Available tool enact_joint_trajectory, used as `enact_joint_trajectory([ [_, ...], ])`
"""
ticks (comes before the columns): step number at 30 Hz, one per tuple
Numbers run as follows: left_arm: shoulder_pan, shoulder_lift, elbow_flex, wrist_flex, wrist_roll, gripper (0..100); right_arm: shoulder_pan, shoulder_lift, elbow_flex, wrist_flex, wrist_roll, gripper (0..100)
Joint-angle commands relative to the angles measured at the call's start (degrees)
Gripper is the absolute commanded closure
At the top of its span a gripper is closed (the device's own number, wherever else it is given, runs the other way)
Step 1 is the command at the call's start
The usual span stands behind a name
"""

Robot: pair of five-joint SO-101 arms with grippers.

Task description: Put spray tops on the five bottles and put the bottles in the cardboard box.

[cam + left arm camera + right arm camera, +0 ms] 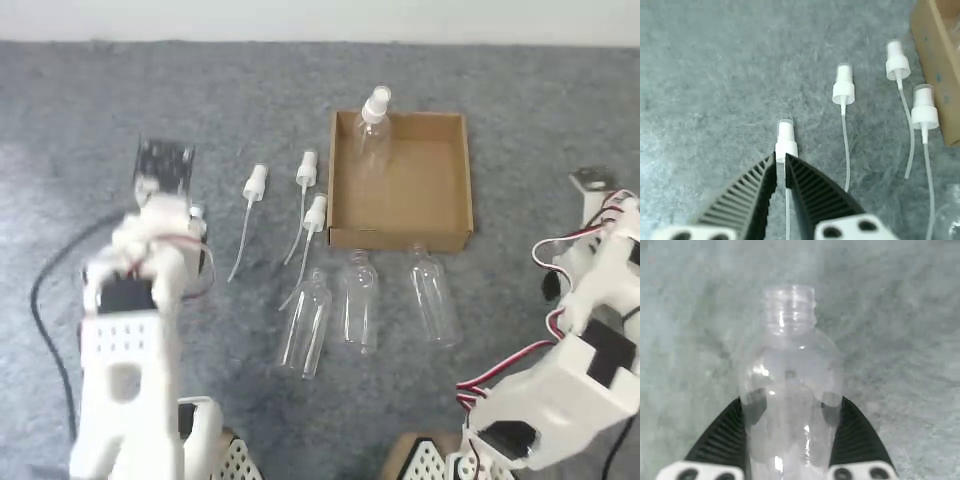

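The left gripper (780, 159) was shut and empty above a white spray top (785, 142) on the grey table (715, 75). Three loose spray tops (843, 87) lay between it and the cardboard box (400, 180). The right gripper (791, 402) was clamped on either side of a clear uncapped bottle (790, 365), its open neck pointing away from the fingers. A fitted bottle (372, 130), with its spray top already on, sat in the box's far left corner, and three open bottles (358, 300) lay on the table just in front of the box.
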Motion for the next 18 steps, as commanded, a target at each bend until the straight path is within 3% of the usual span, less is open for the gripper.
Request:
enact_joint_trajectory([
  [1, 0.3, 18.6, -20.8, 6.4, -0.1, 98, -0.7, -4.1, -0.4, -4.8, -5.5, 97.7],
  [9, 0.2, 52.9, -49.1, 18.7, -3.2, 96, -1.4, -0.1, 2.6, -9.5, -4.9, 97.6],
  [14, -2.9, 67.4, -61.7, 19.5, -4.1, 82, -0.8, 6.2, -2.0, -7.6, -4.9, 97.6],
  [18, -3.9, 73.6, -68.1, 20.4, -4.7, 83, -0.3, 8.2, -3.6, -7.3, -4.8, 97.6],
])
